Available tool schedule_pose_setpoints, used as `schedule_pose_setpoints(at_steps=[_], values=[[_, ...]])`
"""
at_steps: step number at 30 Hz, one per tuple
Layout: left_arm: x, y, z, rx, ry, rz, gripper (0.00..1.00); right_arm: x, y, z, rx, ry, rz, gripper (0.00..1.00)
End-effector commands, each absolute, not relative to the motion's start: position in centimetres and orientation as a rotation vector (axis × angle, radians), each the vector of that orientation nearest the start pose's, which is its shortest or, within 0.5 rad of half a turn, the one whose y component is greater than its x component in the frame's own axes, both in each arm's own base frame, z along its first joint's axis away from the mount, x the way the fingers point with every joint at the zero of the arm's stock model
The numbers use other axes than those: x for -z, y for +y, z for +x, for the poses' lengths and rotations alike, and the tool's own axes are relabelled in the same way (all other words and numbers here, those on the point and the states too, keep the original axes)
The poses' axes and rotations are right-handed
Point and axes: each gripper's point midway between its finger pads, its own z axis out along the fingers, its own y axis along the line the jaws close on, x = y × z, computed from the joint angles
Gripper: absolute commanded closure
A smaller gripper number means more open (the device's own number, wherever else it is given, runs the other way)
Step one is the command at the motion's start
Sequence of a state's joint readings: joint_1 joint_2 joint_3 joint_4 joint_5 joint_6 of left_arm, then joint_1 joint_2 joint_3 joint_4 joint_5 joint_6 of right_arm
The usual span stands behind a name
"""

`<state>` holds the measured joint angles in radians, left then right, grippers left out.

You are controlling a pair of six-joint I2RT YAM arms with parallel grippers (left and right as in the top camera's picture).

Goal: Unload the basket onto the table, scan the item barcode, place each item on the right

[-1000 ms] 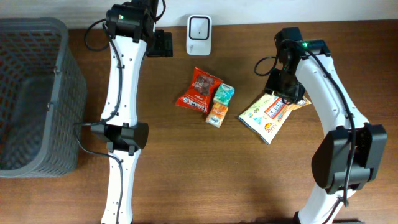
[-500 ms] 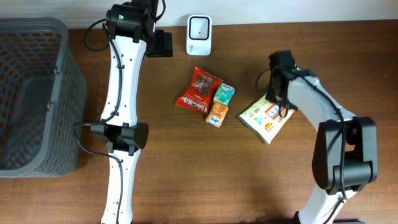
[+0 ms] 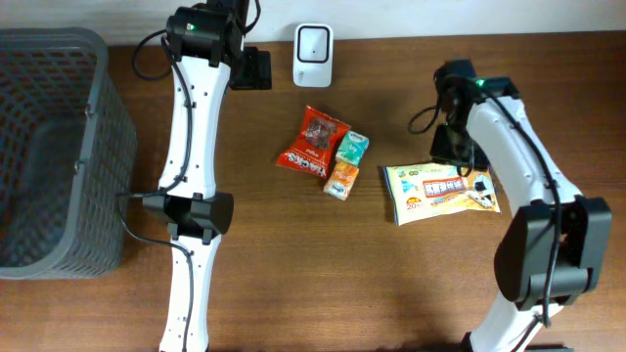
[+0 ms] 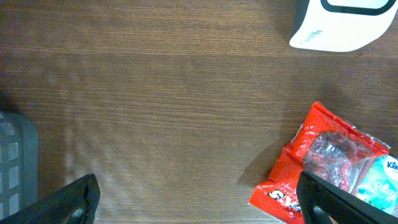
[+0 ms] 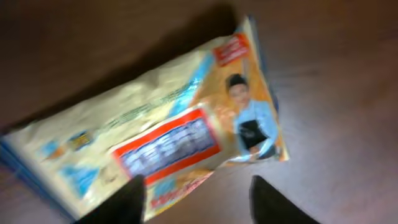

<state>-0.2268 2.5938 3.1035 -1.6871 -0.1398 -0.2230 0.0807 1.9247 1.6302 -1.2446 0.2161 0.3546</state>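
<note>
Worktop [image 3: 293, 274]: brown wood filling the frame, everything laid out across it.
Basket [image 3: 108, 108]: big grey mesh bin at the left edge. I can't see anything inside it from here.
Yellow packet [image 3: 440, 191]: the item in play, I'd say. It lies flat at centre right with its printed face up, well apart from the scanner.
Red bag [image 3: 313, 142]: in the middle, just beside a teal pack [image 3: 352, 147] and an orange pack [image 3: 341, 180].
Scanner [image 3: 313, 42]: the white unit at top centre, nothing in front of it.
Right claw [image 5: 199, 199]: hovering over the packet's upper edge. The view is blurred, but the fingers look spread with nothing pinched between them.
Left claw [image 4: 199, 202]: parked at top, left of the scanner, fingers spread wide and holding nothing.
Progress: early days! No item is lifted and none has been shown to the scanner. Still to come, as I read it: a firm grip on the packet, a carry to the scanner, and finding the barcode, which I can't make out yet.
</note>
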Motion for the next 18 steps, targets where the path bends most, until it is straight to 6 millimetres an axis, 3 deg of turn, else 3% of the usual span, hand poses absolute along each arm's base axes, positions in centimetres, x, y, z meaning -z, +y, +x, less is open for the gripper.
schedule_pose_setpoints(at_steps=[1,2,3,6,8,10,11,14,16,18], values=[[-21.1,-9.1,51.4,-0.080,2.697,-0.016,0.01,-10.2,4.8,35.4,-0.172,3.162,-0.104,0.29],[-21.1,-9.1,51.4,-0.080,2.697,-0.015,0.01,-9.5,4.7,34.6,-0.159,3.190,-0.120,0.27],[-21.1,-9.1,51.4,-0.080,2.697,-0.016,0.01,-8.7,4.4,34.2,-0.117,3.205,-0.125,0.01],[-21.1,-9.1,51.4,-0.080,2.697,-0.016,0.01,-6.5,2.7,33.6,0.034,3.222,0.027,0.01],[-21.1,-9.1,51.4,-0.080,2.697,-0.016,0.01,-5.1,-0.2,33.0,0.264,3.192,0.270,0.14],[-21.1,-9.1,51.4,-0.080,2.697,-0.016,0.01,-4.1,-2.0,33.2,0.345,3.132,0.436,0.41],[-21.1,-9.1,51.4,-0.080,2.697,-0.016,0.01,-3.6,-2.3,33.5,0.313,3.115,0.470,0.54],[-21.1,-9.2,51.4,-0.080,2.697,-0.015,0.01,-2.0,-3.1,34.0,0.199,3.074,0.562,0.70],[-21.1,-9.2,51.4,-0.080,2.697,-0.015,0.01,-0.6,-3.3,33.7,0.122,3.063,0.608,0.91],[-21.1,-9.1,51.4,-0.080,2.697,-0.015,0.01,0.8,-3.0,33.2,0.062,3.058,0.626,0.93]])
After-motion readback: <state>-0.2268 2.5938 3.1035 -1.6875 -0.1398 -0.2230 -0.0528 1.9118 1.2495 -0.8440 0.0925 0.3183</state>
